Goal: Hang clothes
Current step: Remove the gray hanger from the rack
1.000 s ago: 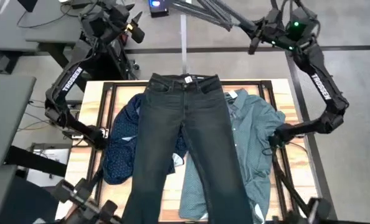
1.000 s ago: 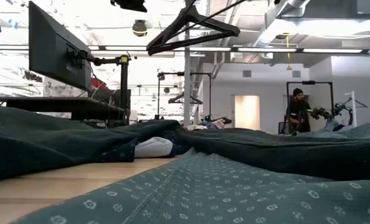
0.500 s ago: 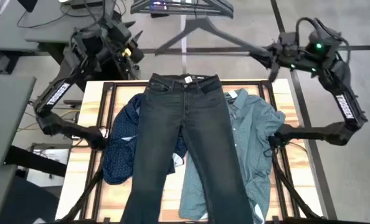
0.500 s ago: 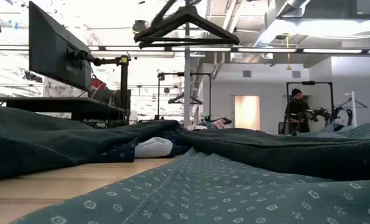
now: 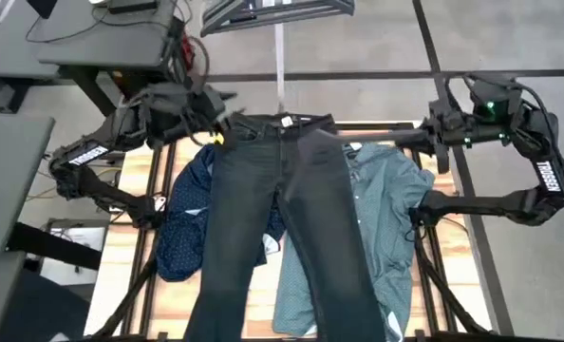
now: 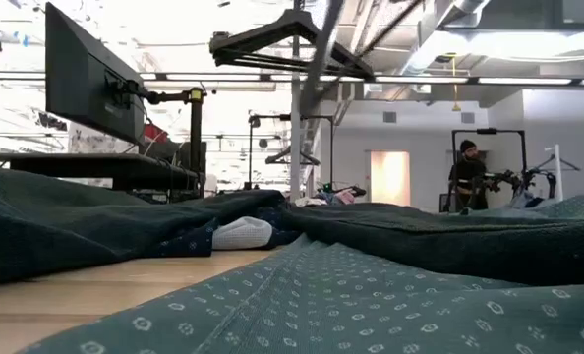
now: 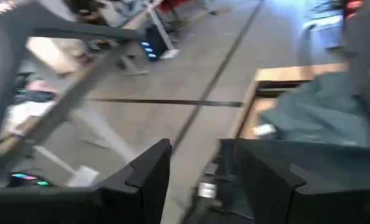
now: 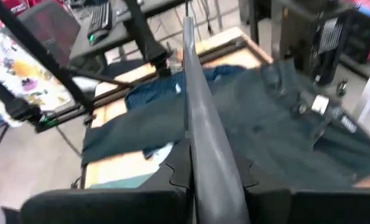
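The right gripper (image 5: 432, 136) pinches a black hanger (image 8: 200, 134) and holds it over the dark jeans (image 5: 287, 214), which lie flat between navy shirt (image 5: 189, 223) and teal shirt (image 5: 386, 214), probably for threading; the left gripper (image 7: 194, 177), fingers spread, waits near the waistband.

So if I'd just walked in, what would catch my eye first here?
Probably the jeans, spread full length down the middle of the table, lying over a navy shirt on one side and a teal shirt on the other. Next, the right tool, shut on a hanger, which it holds above the jeans' waistband. The left tool is open at the waistband's other corner.
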### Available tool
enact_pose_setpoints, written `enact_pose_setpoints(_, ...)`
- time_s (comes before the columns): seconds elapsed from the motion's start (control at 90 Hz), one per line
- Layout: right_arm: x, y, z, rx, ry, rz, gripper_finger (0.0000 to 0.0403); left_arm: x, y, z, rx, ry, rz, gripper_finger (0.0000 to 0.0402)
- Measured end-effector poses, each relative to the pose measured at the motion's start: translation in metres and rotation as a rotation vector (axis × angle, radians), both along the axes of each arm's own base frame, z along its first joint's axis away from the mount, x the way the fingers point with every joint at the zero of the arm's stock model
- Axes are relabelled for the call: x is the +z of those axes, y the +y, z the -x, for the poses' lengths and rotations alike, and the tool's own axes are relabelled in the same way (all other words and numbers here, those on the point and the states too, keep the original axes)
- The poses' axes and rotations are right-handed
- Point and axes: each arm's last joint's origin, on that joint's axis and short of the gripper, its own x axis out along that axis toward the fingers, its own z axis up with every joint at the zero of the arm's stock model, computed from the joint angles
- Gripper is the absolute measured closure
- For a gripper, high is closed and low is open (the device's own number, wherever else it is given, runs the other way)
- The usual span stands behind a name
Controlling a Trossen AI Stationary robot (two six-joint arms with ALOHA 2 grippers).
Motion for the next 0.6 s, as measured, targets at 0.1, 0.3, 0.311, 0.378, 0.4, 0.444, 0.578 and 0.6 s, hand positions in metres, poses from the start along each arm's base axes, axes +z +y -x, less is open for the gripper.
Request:
enact_pose_setpoints(0.1,-0.005,0.001,-0.003,0.013,-0.024,-0.020,0.0383,-0.005,-0.010,-0.004,-0.034,0.016,0.040,0.0240)
enact_pose_setpoints(0.3,-0.041,0.001,-0.019,0.136,0.066,-0.176,0.0383,-0.015,-0.024,-0.013,-0.059,0.039,0.129,0.0240)
enact_pose_setpoints(0.311,-0.044,0.001,-0.020,0.146,0.070,-0.186,0.0383,-0.015,-0.024,-0.013,-0.059,0.040,0.134,0.0240)
enact_pose_setpoints(0.378,-0.058,0.001,-0.027,0.208,0.095,-0.261,0.0383,-0.019,-0.029,-0.012,-0.064,0.057,0.163,0.0240)
enact_pose_setpoints(0.4,-0.062,0.001,-0.029,0.226,0.105,-0.288,0.0383,-0.020,-0.030,-0.013,-0.065,0.057,0.172,0.0240)
enact_pose_setpoints(0.444,-0.070,0.001,-0.031,0.254,0.123,-0.333,0.0383,-0.021,-0.032,-0.014,-0.066,0.054,0.188,0.0240)
enact_pose_setpoints(0.578,-0.091,0.000,-0.035,0.303,0.184,-0.447,0.0383,-0.023,-0.037,-0.014,-0.071,0.065,0.217,0.0240)
enact_pose_setpoints(0.6,-0.095,0.000,-0.035,0.311,0.197,-0.470,0.0383,-0.024,-0.037,-0.014,-0.070,0.067,0.222,0.0240)
